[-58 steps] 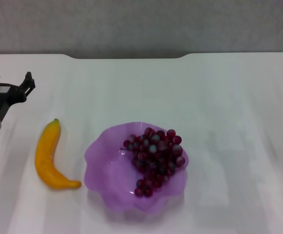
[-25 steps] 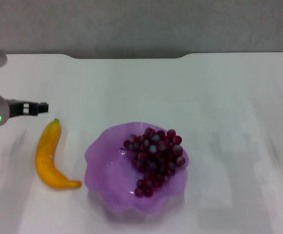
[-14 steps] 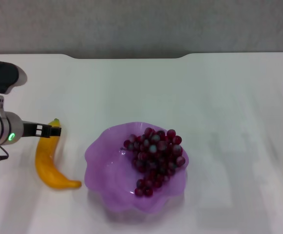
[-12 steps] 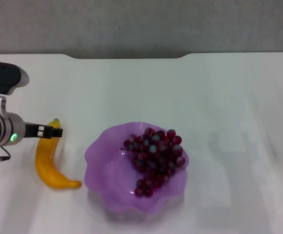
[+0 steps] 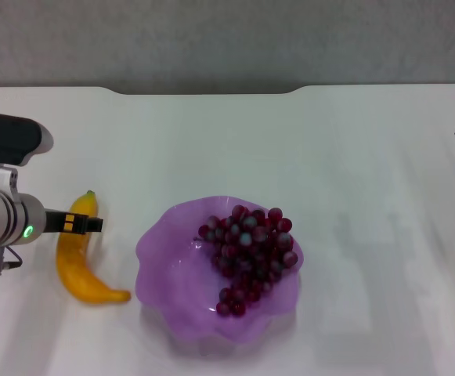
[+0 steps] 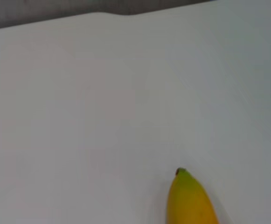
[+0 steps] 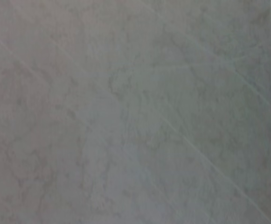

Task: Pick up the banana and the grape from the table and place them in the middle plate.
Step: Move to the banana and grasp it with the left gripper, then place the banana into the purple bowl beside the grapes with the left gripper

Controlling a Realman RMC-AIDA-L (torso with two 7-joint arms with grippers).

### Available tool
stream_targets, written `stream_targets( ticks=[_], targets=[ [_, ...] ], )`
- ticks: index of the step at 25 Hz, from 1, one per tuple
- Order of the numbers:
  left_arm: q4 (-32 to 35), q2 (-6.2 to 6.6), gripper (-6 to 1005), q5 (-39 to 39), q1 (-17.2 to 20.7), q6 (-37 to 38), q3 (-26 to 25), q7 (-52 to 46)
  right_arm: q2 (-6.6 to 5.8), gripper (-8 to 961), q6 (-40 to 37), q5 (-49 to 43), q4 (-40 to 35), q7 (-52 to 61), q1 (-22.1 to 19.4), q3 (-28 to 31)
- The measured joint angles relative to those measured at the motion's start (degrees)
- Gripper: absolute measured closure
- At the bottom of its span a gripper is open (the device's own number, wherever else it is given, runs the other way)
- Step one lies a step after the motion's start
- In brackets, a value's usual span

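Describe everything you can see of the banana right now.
The banana is a smooth, curved orange-yellow fruit with a small dark-green stem tip, unpeeled and whole. It lies flat on the white table, to the left of the purple plate, stem end pointing away from the robot, far end curling toward the plate without visibly touching it. The left gripper sits over its upper part, near the stem. The left wrist view shows only the stem end.
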Motion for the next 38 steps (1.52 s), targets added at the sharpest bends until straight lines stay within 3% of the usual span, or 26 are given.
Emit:
stream_targets(
  ticks=[18, 27, 38],
  targets=[
    [-2.3, -0.03, 221, -0.3, -1.0, 0.6, 0.7, 0.8, 0.00, 73, 0.0, 0.0, -0.1, 0.1, 0.0, 0.0],
    [-1.7, -0.07, 523, -0.3, -1.0, 0.2, 0.8, 0.8, -0.02, 72, 1.7, 0.0, -0.4, 0.4, 0.0, 0.0],
    [8.4, 0.17, 516, 1.6, 0.7, -4.8, 0.4, 2.0, 0.00, 72, 1.9, 0.0, -0.5, 0.4, -0.2, 0.0]
  ],
)
